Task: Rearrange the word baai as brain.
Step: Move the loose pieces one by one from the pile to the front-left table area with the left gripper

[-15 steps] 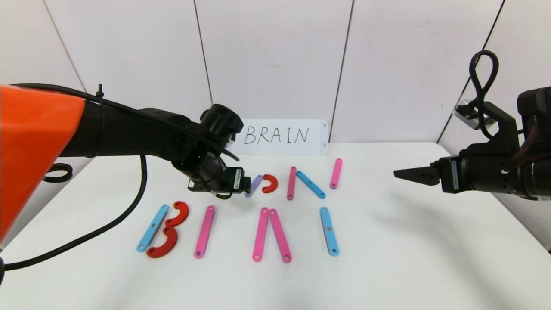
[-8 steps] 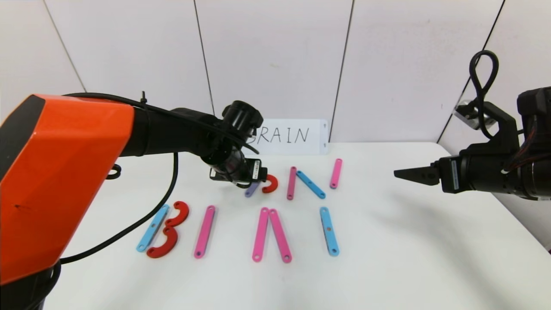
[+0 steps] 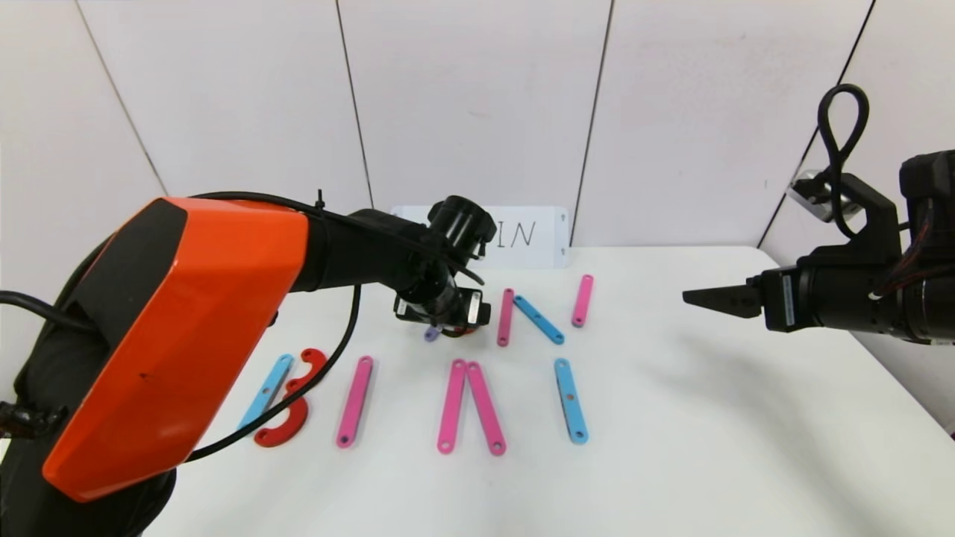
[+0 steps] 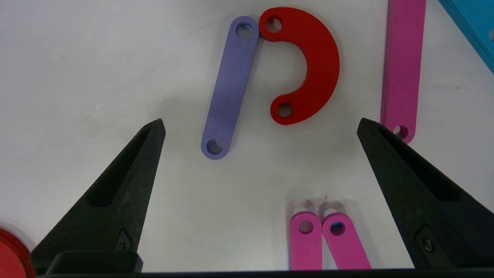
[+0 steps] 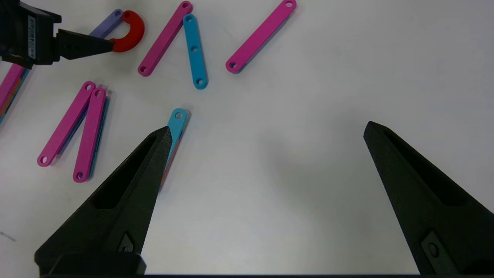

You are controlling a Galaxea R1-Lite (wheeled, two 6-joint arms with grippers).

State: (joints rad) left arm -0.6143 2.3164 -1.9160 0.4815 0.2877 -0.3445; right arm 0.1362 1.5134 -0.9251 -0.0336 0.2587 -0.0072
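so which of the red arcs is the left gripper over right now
The lone red arc touching the purple bar, below the open left gripper. The other two red arcs sit beside the blue bar.

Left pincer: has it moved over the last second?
Yes. The left pincer has travelled toward the robot's right, from beside the purple bar to over it, nearer the pink bar.

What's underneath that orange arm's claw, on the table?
Under the open left gripper lie a purple bar and a red arc, ends touching. In the head view the gripper hides most of both.
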